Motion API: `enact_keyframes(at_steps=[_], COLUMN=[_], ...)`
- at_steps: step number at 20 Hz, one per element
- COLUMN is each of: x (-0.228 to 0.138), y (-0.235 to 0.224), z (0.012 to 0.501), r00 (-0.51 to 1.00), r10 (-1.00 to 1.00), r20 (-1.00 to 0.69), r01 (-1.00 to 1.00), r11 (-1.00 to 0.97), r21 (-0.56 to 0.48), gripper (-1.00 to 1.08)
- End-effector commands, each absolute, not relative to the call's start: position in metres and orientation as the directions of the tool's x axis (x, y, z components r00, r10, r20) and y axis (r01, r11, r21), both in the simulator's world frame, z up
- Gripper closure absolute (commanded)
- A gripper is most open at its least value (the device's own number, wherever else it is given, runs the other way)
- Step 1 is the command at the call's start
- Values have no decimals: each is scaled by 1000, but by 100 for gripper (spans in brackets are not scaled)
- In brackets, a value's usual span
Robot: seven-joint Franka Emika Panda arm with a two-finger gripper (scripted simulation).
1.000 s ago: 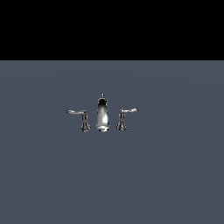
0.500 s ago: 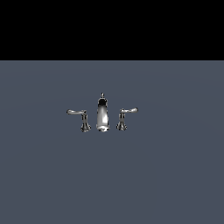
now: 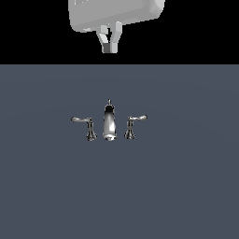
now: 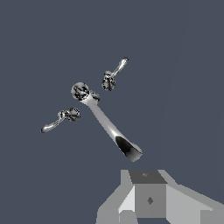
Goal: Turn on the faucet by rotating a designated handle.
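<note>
The chrome faucet (image 3: 108, 122) stands on the dark grey floor, its curved spout facing the camera with a small knob on top. The handle (image 3: 132, 124), a lever on a flared base, is the piece at the exterior view's right. The mirrored lever (image 3: 86, 125) is at the exterior view's left. My gripper (image 3: 110, 46) hangs at the top of the exterior view, far above the faucet, its fingertips together and holding nothing. In the wrist view the gripper (image 4: 148, 197) is near the spout's mouth (image 4: 130, 151), apart from the handle (image 4: 114, 74).
The flat dark grey floor (image 3: 186, 186) runs all around the faucet. The arm's pale grey hand body (image 3: 116, 14) fills the top of the exterior view against a black background.
The gripper and hand have come into the top of the exterior view, where they did not show before. The faucet and both levers have not moved.
</note>
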State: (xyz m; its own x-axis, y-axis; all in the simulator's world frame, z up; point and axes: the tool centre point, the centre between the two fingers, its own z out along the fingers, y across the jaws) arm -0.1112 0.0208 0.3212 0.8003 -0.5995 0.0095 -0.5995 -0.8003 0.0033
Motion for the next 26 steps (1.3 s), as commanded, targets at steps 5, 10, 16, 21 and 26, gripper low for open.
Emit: enact_keyframes(at_steps=[5,10,16,21,26], x=[-73,-46,-13,13,38], y=[15,7,-8,-25,-46], z=[279,248,209,176,143], r00=[702,617,502,395,282], r10=[-712,-787,-865,-919,-959], r20=[7,6,5,5,5], r01=[-712,-787,-865,-919,-959], r11=[-702,-617,-502,-395,-282], r21=[0,-1,-1,0,1], gripper=[108,108,108,108,108])
